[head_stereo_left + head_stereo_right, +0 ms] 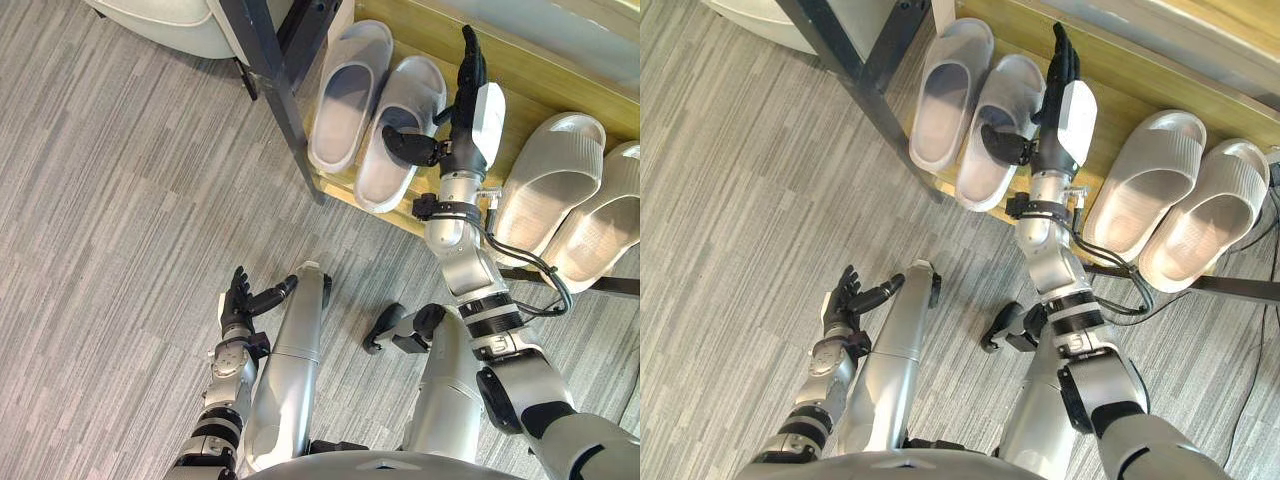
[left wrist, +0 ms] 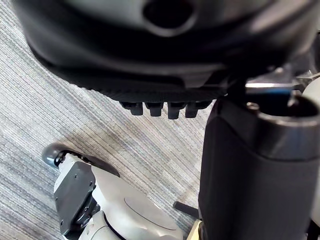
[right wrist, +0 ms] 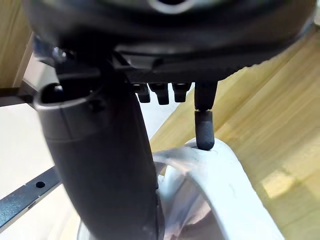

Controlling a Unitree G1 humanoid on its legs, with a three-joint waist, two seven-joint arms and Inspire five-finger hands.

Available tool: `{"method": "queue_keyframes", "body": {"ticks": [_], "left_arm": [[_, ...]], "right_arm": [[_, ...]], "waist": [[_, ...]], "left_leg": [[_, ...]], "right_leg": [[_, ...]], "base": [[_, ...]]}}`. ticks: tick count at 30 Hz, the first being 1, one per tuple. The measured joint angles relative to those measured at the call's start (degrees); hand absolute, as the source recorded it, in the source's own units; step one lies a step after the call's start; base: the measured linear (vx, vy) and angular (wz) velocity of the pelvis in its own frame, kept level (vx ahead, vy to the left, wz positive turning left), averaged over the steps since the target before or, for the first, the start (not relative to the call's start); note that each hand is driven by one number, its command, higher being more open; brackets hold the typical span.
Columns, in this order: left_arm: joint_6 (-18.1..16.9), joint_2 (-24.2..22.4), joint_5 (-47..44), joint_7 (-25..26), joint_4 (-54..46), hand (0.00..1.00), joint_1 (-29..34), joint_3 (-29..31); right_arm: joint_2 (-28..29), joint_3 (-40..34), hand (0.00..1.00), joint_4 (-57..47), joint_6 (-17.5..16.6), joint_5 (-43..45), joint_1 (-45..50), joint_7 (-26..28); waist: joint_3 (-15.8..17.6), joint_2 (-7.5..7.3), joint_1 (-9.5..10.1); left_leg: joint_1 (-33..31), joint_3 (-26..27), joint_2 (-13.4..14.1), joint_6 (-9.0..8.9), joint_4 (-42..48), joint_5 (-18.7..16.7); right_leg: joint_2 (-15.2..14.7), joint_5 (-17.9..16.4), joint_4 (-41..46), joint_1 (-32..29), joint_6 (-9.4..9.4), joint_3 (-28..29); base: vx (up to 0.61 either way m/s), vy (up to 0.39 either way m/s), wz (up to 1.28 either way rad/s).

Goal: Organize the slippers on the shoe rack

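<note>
On the low wooden shoe rack (image 1: pixel 520 75) a pale lilac pair stands side by side: one slipper (image 1: pixel 345 95) and its mate (image 1: pixel 400 140). A beige pair, slipper (image 1: pixel 550 185) and slipper (image 1: pixel 605 230), sits further right. My right hand (image 1: pixel 472 105) reaches over the rack beside the lilac mate, open, fingers straight and thumb (image 1: pixel 408 146) lying across that slipper. In the right wrist view one fingertip (image 3: pixel 204 131) touches the slipper's strap (image 3: pixel 220 190). My left hand (image 1: pixel 238 300) hangs open low over the floor, holding nothing.
A dark metal leg (image 1: pixel 268 75) slants down just left of the lilac pair, at the rack's left end. A pale rounded seat (image 1: pixel 170 20) lies at the top left. Grey striped carpet (image 1: pixel 120 220) spreads in front of the rack.
</note>
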Motion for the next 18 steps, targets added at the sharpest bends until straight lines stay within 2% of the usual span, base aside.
{"method": "queue_keyframes", "body": {"ticks": [18], "left_arm": [[1.03,0.11,0.02,0.22,-0.01,1.00,-0.23,0.63]], "right_arm": [[3.45,0.02,1.00,-11.70,-0.57,-0.41,10.46,1.54]], "waist": [[-0.02,0.06,-0.23]], "left_leg": [[1.11,0.92,1.29,0.12,-0.38,-0.08]], "right_leg": [[0.78,0.02,-0.75,0.93,0.03,0.20]], "base": [[0.00,0.001,0.00]]}}
